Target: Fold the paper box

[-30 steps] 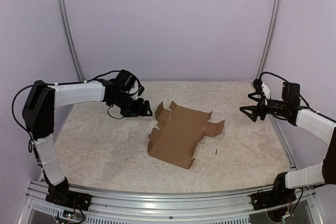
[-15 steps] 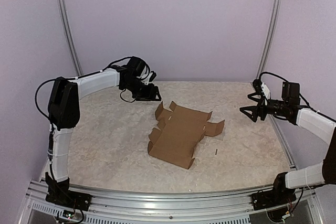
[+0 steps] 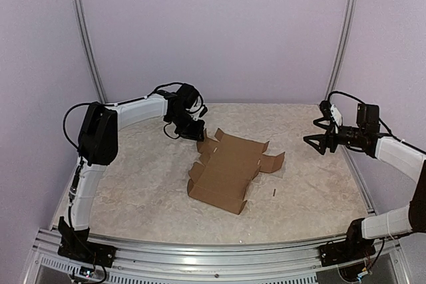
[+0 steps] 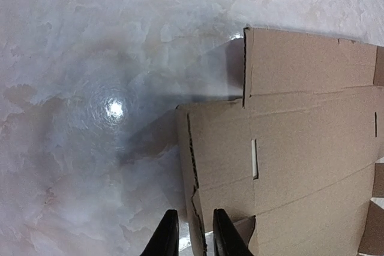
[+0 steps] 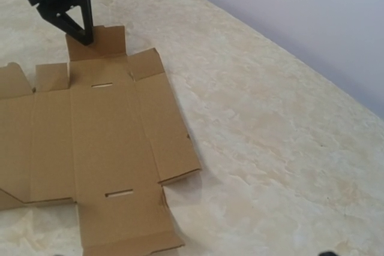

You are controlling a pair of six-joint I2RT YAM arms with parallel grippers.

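Observation:
The paper box [image 3: 226, 167] lies mostly flat mid-table, a brown cardboard blank with several side flaps tilted up. My left gripper [image 3: 200, 135] is at its far left corner flap. In the left wrist view the box [image 4: 300, 136] fills the right side. There my left gripper [image 4: 195, 220] straddles the raised flap's edge, narrowly open, with a sliver of table between one finger and the cardboard. The right wrist view shows the box [image 5: 102, 142] and the left gripper [image 5: 81, 31] at that flap. My right gripper [image 3: 314, 142] hovers open at the right, off the box.
A small dark bit [image 3: 273, 193] lies on the table right of the box. Aluminium posts [image 3: 85, 38] stand at the back corners before the purple walls. A metal rail [image 3: 213, 254] runs along the near edge.
My left arm has swung right and down to the box's far left flap. Its jaws have narrowed from wide open to a small gap around the flap. The right arm has not moved.

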